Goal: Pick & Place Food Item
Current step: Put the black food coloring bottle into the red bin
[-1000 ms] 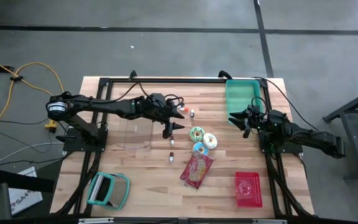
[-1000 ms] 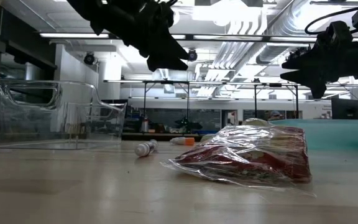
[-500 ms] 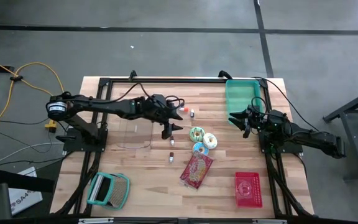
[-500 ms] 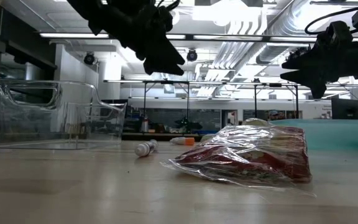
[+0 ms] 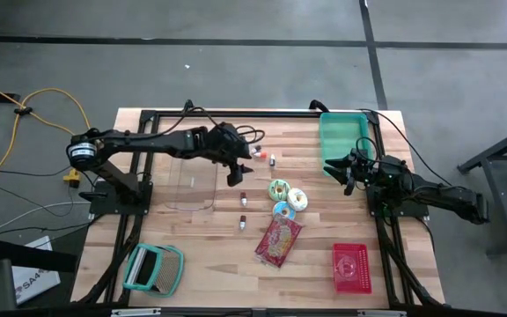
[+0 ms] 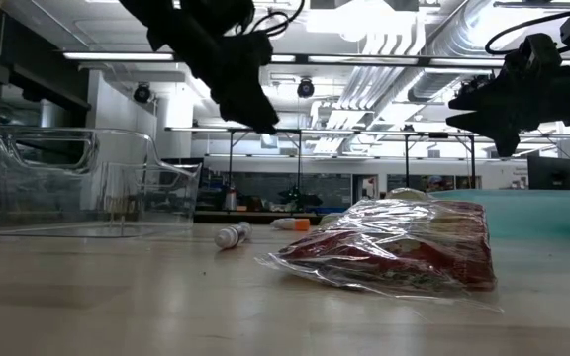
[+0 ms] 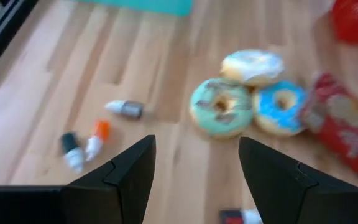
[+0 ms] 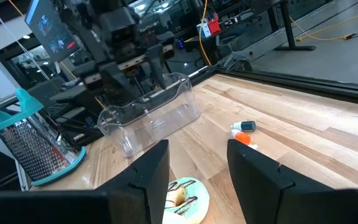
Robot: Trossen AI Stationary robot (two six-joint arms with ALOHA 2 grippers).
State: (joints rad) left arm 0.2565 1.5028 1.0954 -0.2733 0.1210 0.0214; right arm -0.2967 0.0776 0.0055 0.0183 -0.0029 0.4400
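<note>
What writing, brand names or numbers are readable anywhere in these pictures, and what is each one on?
"SA4": on the white box on the floor off the table's left front corner; the characters after it are too small to read.
Snack bag: its print is too blurred to read.
Red packet: its markings are too small to read.
Red sign in the room behind: unreadable.

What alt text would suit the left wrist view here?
The left claw, fingers apart and empty, hangs above a wooden table. Beyond it lie three frosted donuts, a red snack bag and several small bottles.
</note>
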